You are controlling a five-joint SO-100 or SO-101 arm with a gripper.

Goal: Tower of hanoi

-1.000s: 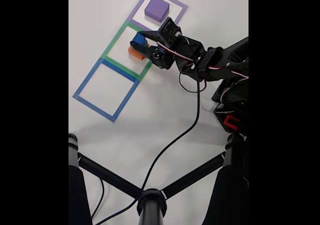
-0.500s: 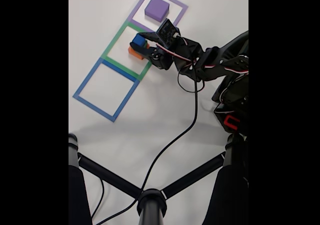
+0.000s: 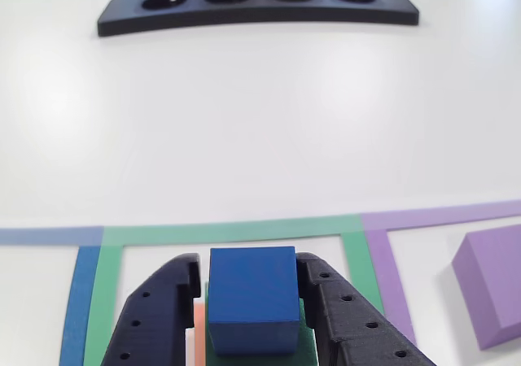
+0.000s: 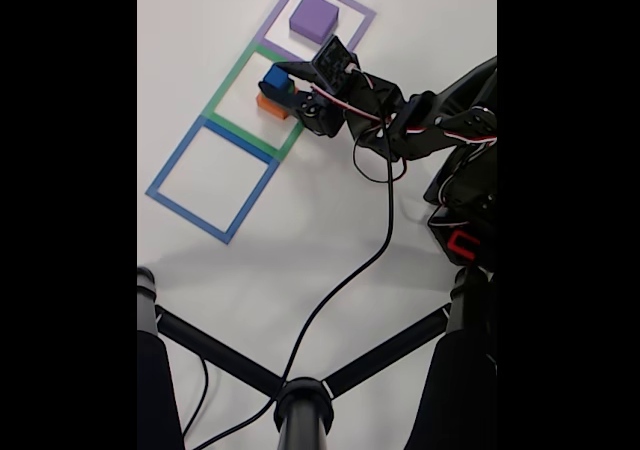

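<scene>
since half a second ago the arm (image 4: 400, 120) has shifted slightly in the fixed view, and the blue cube sits a touch lower over the stack. the white table (image 3: 260, 138) carries the black bar with four round holes (image 3: 256, 6) at the far edge in the other view. three tape squares lie in a row: blue outline (image 4: 212, 178), green outline (image 4: 240, 80), purple outline (image 4: 355, 15). the purple block (image 4: 313, 16) lies inside the purple outline, cut off at the right edge of the other view. inside the green outline stands the stack: the salmon-orange block (image 4: 268, 106) is mostly hidden, only a sliver shows; the green block (image 3: 305, 333) peeks out under the blue cube (image 3: 252, 301). the gripper (image 3: 248, 297) stands with both fingers (image 3: 163, 317) against the cube's sides; whether they press it is hard to tell.
</scene>
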